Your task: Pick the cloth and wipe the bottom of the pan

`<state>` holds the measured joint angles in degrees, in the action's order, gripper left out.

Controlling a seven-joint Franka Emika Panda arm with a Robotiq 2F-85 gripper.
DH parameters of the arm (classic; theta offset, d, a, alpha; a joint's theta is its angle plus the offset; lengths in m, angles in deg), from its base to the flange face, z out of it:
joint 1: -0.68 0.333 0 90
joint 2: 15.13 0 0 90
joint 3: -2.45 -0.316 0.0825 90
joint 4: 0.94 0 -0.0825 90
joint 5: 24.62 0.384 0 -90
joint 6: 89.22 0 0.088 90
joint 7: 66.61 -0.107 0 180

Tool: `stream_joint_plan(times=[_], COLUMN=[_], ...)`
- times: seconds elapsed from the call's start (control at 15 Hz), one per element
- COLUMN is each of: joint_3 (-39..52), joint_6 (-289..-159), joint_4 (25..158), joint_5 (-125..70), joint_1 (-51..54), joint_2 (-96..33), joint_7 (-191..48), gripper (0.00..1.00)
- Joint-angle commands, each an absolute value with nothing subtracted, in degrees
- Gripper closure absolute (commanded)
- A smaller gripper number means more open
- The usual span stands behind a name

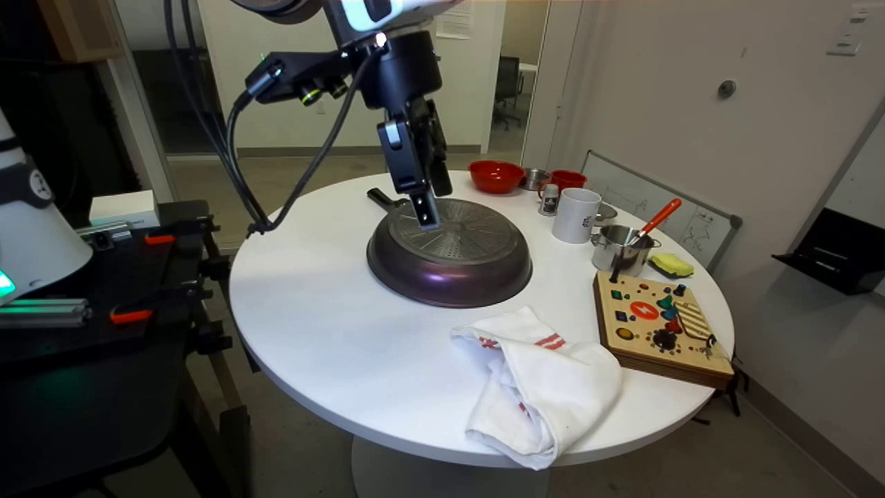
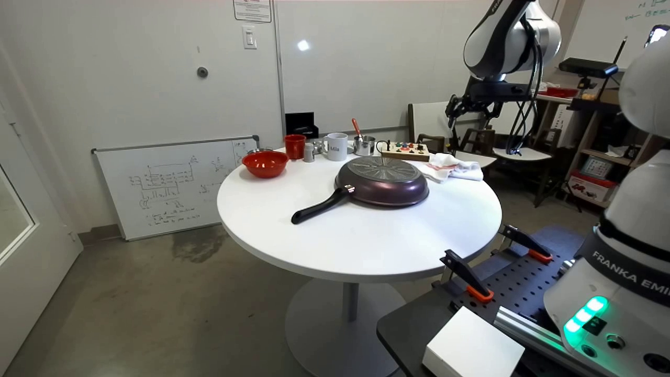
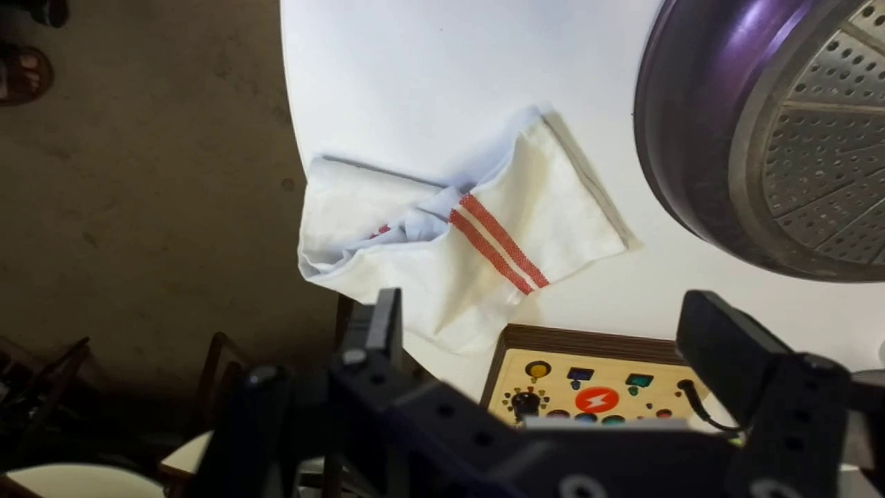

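Observation:
The cloth [image 1: 546, 384], white with red stripes, lies loosely folded at the table's rim; it also shows in an exterior view [image 2: 451, 167]. The pan [image 1: 449, 277] rests upside down, its grey patterned bottom [image 2: 384, 168] facing up and its black handle [image 2: 319, 209] sticking out. In the wrist view the cloth [image 3: 484, 270] spreads just ahead of my gripper [image 3: 543, 304], and part of the pan [image 3: 691, 138] shows at upper right. My gripper hangs above the table with its fingers wide apart, nothing between them and touching neither cloth nor pan.
A wooden board with knobs [image 1: 643, 325] sits close to the cloth. Along the far side stand a steel pot [image 1: 615, 252] with a red-handled utensil, a white mug [image 1: 576, 216], a red bowl [image 1: 496, 178], a red cup [image 2: 295, 146] and a yellow-green sponge [image 1: 671, 264].

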<state>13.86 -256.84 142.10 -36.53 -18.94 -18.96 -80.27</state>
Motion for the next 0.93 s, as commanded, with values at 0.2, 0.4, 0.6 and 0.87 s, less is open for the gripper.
stream_joint_plan(times=[0.2, 0.4, 0.6, 0.87], joint_3=[16.1, 10.5, 11.7, 17.1], joint_6=[-259.5, -261.3, -262.9, -263.3], joint_4=[131.4, 126.4, 121.6, 115.9], joint_5=[-26.0, -19.6, -16.5, -18.4], joint_1=[-18.2, -23.0, -21.9, -20.2], joint_2=[-32.8, -37.5, -42.0, -49.1], joint_7=[-78.2, -75.1, -72.9, -74.4], gripper=[0.00, 0.00, 0.00, 0.00])
